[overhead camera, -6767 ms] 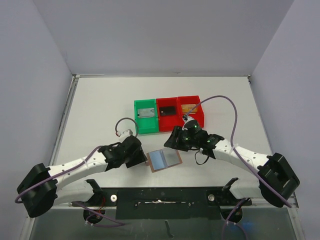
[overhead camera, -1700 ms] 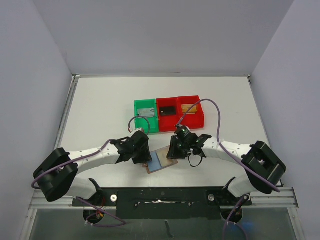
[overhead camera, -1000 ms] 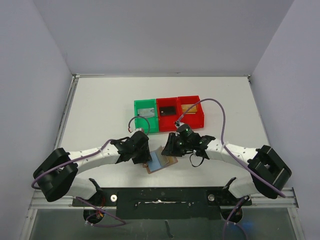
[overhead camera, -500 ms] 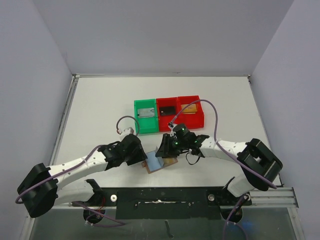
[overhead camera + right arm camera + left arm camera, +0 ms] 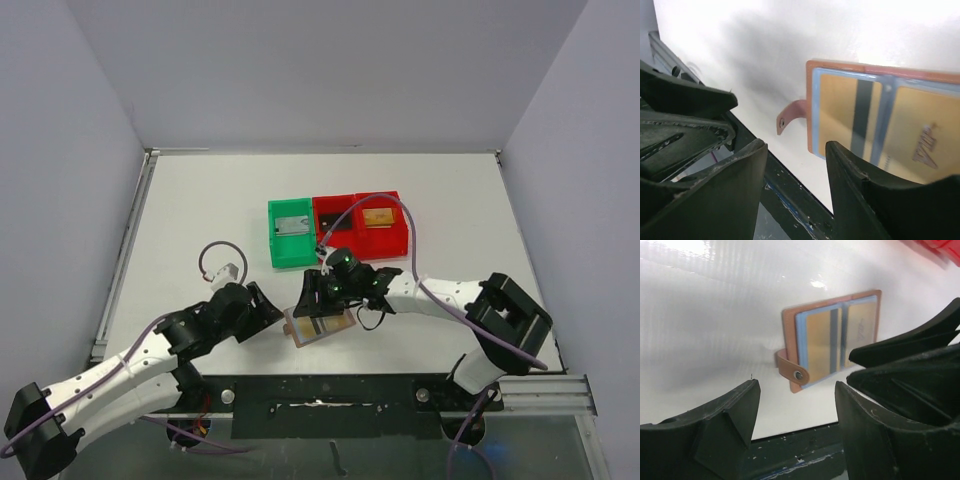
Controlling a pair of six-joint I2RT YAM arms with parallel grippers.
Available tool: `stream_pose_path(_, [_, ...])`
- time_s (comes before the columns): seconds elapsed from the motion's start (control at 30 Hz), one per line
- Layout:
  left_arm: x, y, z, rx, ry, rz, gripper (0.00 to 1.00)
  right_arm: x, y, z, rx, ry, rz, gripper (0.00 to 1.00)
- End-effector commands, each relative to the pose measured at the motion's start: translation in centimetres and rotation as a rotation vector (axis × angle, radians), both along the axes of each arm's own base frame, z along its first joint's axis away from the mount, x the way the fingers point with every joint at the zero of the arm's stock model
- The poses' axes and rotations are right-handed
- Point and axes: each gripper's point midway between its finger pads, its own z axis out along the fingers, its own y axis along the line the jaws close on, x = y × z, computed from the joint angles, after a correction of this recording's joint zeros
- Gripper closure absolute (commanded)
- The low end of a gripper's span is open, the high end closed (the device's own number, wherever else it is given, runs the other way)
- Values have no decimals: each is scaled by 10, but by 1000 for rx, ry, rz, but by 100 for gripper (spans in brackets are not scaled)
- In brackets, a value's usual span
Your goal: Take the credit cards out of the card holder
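Observation:
The brown card holder lies open and flat near the table's front edge. Two gold credit cards sit in its light-blue sleeves, and its strap with the pale snap stud points left. My right gripper hovers over the holder's left part, open and empty. In the right wrist view the holder lies just beyond the right gripper. My left gripper stands left of the holder, open, holding nothing. In the left wrist view the left gripper sits short of the strap.
Behind the holder stands a row of bins: a green bin with a grey card, a red bin with a dark card, another red bin with a gold card. The black front rail runs close below the holder.
Both grippers have opened. The left gripper moved only a little, staying just left of the holder. The right gripper shifted left over the holder, which now shows gold cards instead of a blue page.

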Motion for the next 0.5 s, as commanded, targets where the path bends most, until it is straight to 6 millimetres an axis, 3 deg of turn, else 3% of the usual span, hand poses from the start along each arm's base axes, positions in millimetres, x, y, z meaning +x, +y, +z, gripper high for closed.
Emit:
stream_pose_path(0.0, [2, -25, 39, -152, -50, -67, 39, 30, -17, 33, -39, -149, -118, 50])
stream_pose_path(0.1, [-1, -44, 61, -225, -58, -136, 40, 40, -37, 36, -81, -173, -210, 54])
stream_pose_path(0.2, [-6, -64, 71, -297, -50, -178, 43, 47, -52, 37, -78, -172, -275, 57])
stream_pose_path(0.3, [-17, -89, 71, -362, -30, -210, 46, 52, -66, 37, -73, -178, -315, 59])
stream_pose_path(0.47, [-29, -117, 48, -301, -11, -202, 47, 60, -80, 45, -75, -230, -333, 60])
